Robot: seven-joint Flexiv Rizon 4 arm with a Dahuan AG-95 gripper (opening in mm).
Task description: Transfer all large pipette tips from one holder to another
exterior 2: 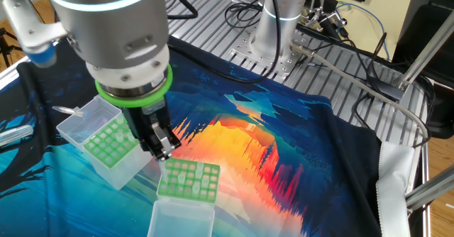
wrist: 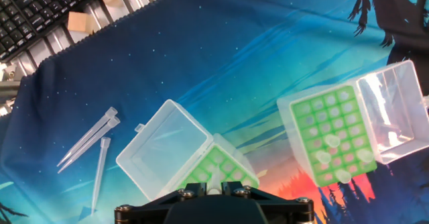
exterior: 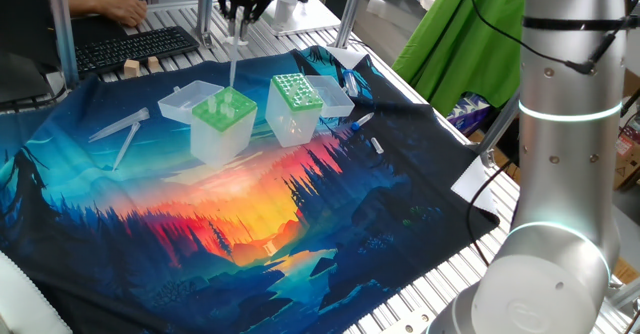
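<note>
The two boxes (exterior: 222, 126) (exterior: 295, 109) are translucent, smooth, slightly glossy plastic with opaque green plastic top plates, and their hinged lids (wrist: 164, 145) (wrist: 393, 110) are clear, shiny plastic; the loose tips (wrist: 87, 140) are clear plastic too. They stand on a printed cloth (exterior: 250, 234), matt with a faint sheen and softly creased, spread over a table (exterior 2: 213, 31) of ribbed, brushed metal. The arm (exterior: 560, 124) has a smooth satin silver-grey shell, the gripper (exterior: 243, 4) is matt black, the blocks (wrist: 84, 21) look like raw pale wood, and the keyboard (exterior: 135, 46) is matt black plastic.
</note>
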